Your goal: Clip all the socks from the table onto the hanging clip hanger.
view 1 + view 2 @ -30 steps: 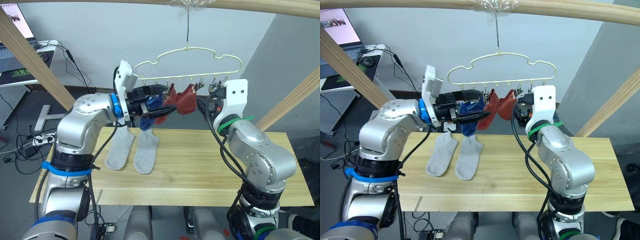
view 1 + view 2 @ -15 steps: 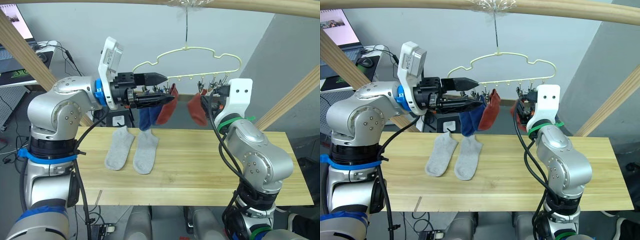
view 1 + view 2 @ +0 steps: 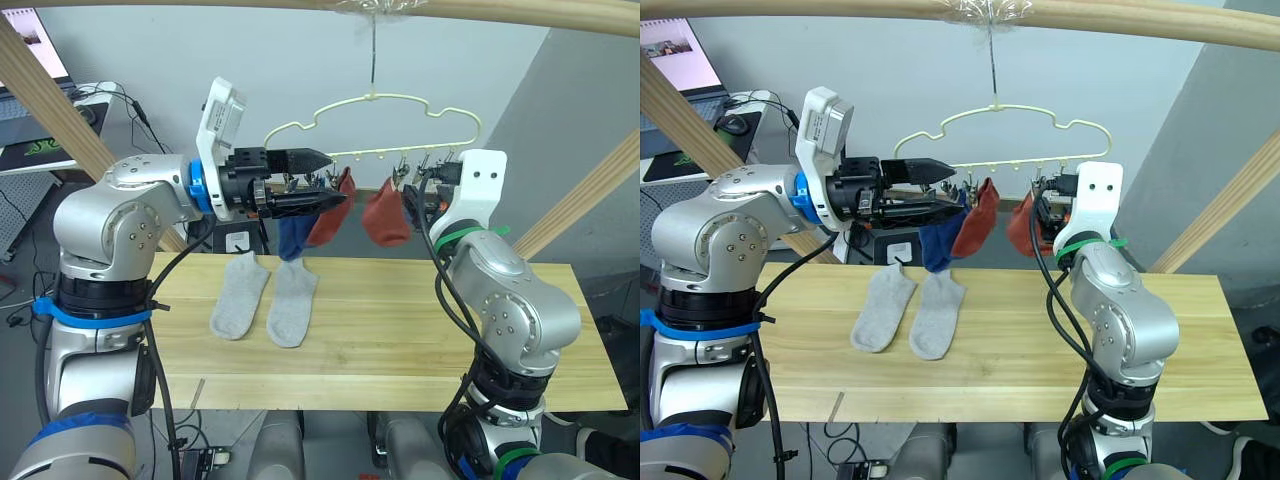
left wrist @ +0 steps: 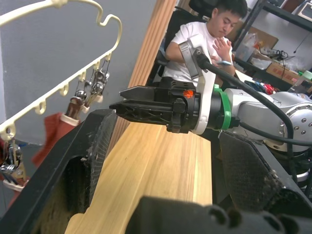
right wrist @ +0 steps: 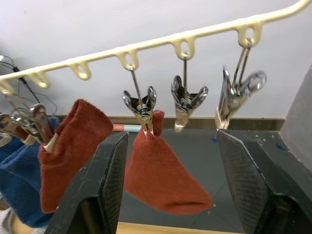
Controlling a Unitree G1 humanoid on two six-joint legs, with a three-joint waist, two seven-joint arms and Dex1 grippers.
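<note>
clip hanger (image 3: 375, 125): two red socks (image 5: 161, 170), blue socks (image 3: 293, 236) clipped | left gripper (image 3: 325, 178) beside it, parted, empty | right gripper (image 4: 122, 105) near, jaws apart, empty | grey socks (image 3: 266, 298) on table (image 3: 400, 330) below

Light wood plank counter (image 3: 400, 330), long and rectangular, bearing two light grey socks (image 3: 264, 299) laid flat side by side, toes toward the near edge.

A pale yellow clip hanger (image 3: 372, 125) hangs by its hook above the wooden table (image 3: 400, 340), with two rust red socks (image 5: 161, 180) and blue socks (image 3: 936, 245) dangling from its metal clips (image 5: 187, 100). Two light grey socks (image 3: 268, 298) lie flat side by side on the table's left part.
</note>
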